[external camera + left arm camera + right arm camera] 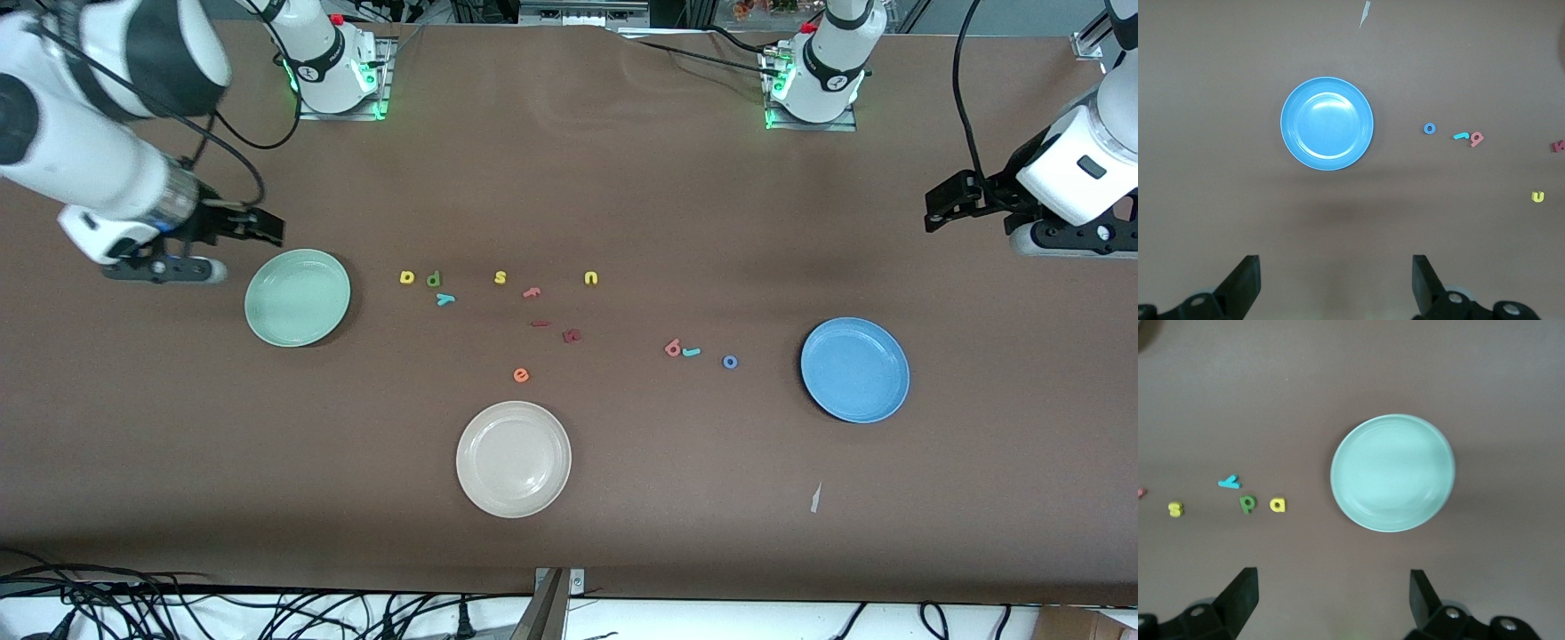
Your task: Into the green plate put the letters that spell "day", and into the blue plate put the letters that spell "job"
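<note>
The green plate (297, 297) (1393, 473) lies toward the right arm's end, with the yellow "a" (407, 277) (1277, 505), dark green "d" (433, 279) (1247, 503) and teal "y" (445, 300) (1229, 482) beside it. Toward the left arm's end is the blue plate (854, 369) (1327, 123). Beside it lie the blue "o" (730, 361) (1429, 129), teal "j" (691, 352) (1461, 136) and salmon "b" (673, 348) (1477, 139). My right gripper (265, 227) (1331, 583) hangs open over bare table by the green plate. My left gripper (938, 209) (1336, 267) hangs open over bare table by the blue plate.
A cream-white plate (513, 459) sits nearest the front camera, mid-table. Loose letters lie between the plates: a yellow "s" (500, 277), a yellow "u" (591, 278), an orange "e" (521, 375) and dark red ones (572, 335). A paper scrap (815, 498) lies near the blue plate.
</note>
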Motion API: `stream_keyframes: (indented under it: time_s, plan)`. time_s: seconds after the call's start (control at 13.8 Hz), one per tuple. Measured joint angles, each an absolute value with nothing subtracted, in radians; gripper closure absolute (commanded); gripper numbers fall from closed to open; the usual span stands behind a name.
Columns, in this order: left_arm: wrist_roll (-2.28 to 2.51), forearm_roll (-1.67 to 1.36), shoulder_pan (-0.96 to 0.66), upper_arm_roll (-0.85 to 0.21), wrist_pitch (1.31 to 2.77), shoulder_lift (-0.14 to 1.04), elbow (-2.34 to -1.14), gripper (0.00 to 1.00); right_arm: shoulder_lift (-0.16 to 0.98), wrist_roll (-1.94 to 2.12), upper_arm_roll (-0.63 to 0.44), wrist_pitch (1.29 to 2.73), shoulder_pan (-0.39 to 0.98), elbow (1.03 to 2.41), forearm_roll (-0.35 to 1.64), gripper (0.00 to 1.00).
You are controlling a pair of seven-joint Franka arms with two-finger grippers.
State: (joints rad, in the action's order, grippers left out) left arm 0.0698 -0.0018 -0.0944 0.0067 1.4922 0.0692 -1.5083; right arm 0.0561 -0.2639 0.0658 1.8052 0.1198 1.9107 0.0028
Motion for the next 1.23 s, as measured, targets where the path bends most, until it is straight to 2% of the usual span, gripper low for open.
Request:
stream_keyframes:
  time_s: [0.29, 0.43, 0.72, 0.87, 1.23]
  plan:
    - [0.070, -0.002, -0.095, 0.003, 1.492, 0.069, -1.508, 0.00, 0.072, -0.644, 0.201, 2.040, 0.129, 2.117, 0.002, 0.00]
    - [0.070, -0.002, -0.095, 0.001, 1.492, 0.070, -1.507, 0.00, 0.117, -0.874, 0.231, 2.120, 0.153, 2.177, -0.003, 0.00]
    - [0.070, -0.002, -0.096, 0.001, 1.492, 0.070, -1.507, 0.00, 0.246, -1.240, 0.234, 2.283, 0.213, 2.187, -0.114, 0.01]
    - [0.070, -0.002, -0.097, 0.001, 1.492, 0.070, -1.507, 0.00, 0.288, -1.384, 0.234, 2.313, 0.236, 2.187, -0.202, 0.01]
    - [0.070, -0.002, -0.097, 0.001, 1.492, 0.070, -1.507, 0.00, 0.341, -1.448, 0.221, 2.546, 0.237, 2.269, -0.223, 0.01]
